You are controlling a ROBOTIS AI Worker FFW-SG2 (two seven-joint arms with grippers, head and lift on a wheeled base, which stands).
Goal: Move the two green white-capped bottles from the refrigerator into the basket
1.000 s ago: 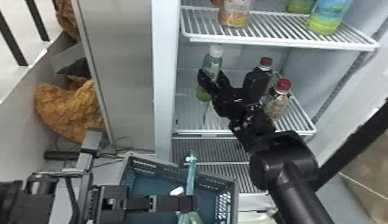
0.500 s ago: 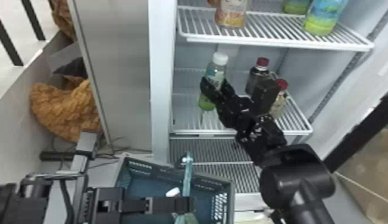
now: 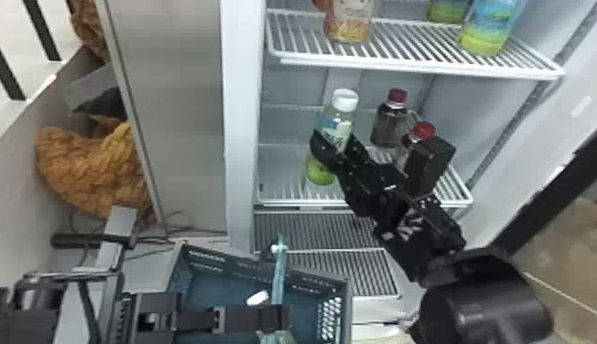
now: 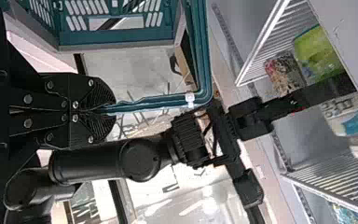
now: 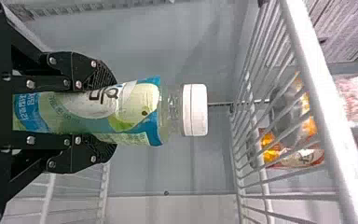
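Observation:
The green white-capped bottle (image 3: 343,126) leans slightly over the fridge's middle shelf (image 3: 288,201), held by my right gripper (image 3: 335,142). In the right wrist view the bottle (image 5: 137,109) lies between both fingers of my right gripper (image 5: 111,113), which press on its label, cap free. My left gripper (image 3: 284,320) is over the blue-green basket (image 3: 347,292) in front of the fridge. In the left wrist view my left gripper (image 4: 114,109) is shut on the basket's handle (image 4: 158,102). A white cap (image 3: 257,298) shows inside the basket, its bottle partly hidden by my left gripper.
Two dark-red-capped bottles, one at the back (image 3: 390,126) and one nearer (image 3: 423,131), stand right of the held bottle; my right arm partly covers the nearer. The upper shelf (image 3: 421,68) holds more drinks above. The fridge's side edge (image 3: 240,137) is on the left.
The held bottle and my right gripper have come forward, nearer the shelf's front edge. My left gripper keeps its place at the handle. The head view has shifted slightly.

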